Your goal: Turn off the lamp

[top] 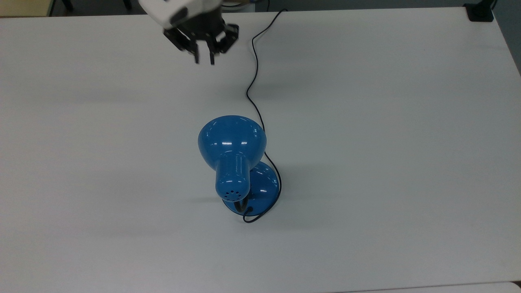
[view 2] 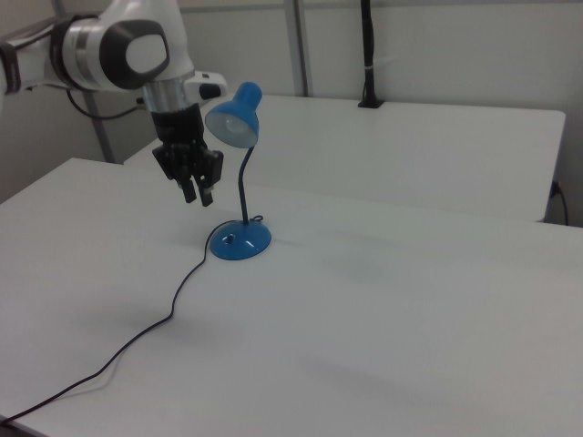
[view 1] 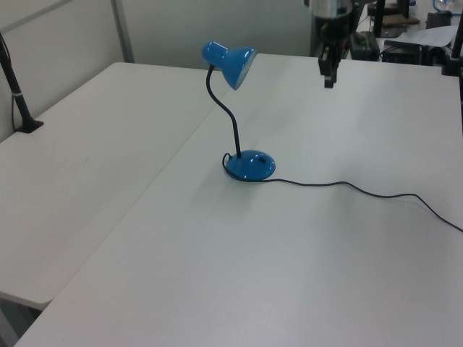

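The lamp stands near the middle of the table, its shade leaning over the base; its cord runs from the base toward the top view's upper edge; the gripper hangs above the table, well apart from the lamp, toward the top view's upper left, left of the cord.

The lamp hid its own gooseneck under the shade in the top view, and part of its base too. Its cord ran off the left view's right edge. The arm was cut by the top view's upper edge, its wrist barely showing.
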